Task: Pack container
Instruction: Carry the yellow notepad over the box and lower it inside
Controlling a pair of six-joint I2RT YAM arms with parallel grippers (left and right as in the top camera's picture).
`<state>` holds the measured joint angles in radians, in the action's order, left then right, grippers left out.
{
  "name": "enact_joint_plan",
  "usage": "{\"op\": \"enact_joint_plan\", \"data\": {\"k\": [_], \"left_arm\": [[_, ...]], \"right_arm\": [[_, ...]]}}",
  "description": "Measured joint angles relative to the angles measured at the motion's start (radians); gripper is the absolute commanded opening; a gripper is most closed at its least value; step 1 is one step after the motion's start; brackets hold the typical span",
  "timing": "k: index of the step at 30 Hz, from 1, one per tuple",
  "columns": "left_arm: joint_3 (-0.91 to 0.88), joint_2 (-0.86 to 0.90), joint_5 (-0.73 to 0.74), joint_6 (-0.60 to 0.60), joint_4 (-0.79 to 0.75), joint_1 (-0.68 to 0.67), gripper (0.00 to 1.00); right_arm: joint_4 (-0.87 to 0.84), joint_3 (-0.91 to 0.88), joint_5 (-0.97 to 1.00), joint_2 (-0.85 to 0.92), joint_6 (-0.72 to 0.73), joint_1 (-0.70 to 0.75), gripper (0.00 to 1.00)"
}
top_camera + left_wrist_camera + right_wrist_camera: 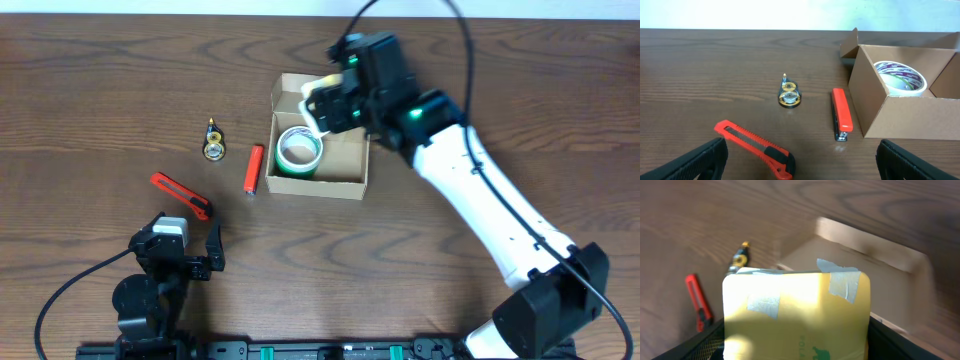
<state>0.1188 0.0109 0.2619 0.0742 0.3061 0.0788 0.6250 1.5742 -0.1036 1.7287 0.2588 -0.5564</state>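
Note:
The tan cardboard box (340, 188) stands open at the table's middle, flap lid at its far side, with a green-and-white tape roll (299, 150) inside. My right gripper (325, 105) is letting go of a flat yellow packet (795, 315) patched with tape above the box's far end. The box looks blurred in the right wrist view (865, 255). My left gripper (800, 165) is open and empty near the front left edge. The left wrist view shows the box (890, 117) and the roll (900, 77).
A red stapler (254, 168) lies just left of the box. A red box cutter (181, 194) lies further left and nearer me. A small gold-and-black tape dispenser (213, 140) lies beyond them. All three show in the left wrist view: stapler (841, 114), cutter (755, 148), dispenser (789, 95).

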Motion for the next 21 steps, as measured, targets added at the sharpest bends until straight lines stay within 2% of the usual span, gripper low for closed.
{"op": "enact_joint_plan", "data": {"k": [8, 21], "left_arm": [[0.0, 0.0, 0.0, 0.0, 0.0, 0.0, 0.95], [0.0, 0.0, 0.0, 0.0, 0.0, 0.0, 0.95]], "right_arm": [[-0.094, 0.0, 0.01, 0.019, 0.035, -0.065, 0.75], [-0.272, -0.003, 0.0, 0.142, 0.1, -0.085, 0.75]]}}
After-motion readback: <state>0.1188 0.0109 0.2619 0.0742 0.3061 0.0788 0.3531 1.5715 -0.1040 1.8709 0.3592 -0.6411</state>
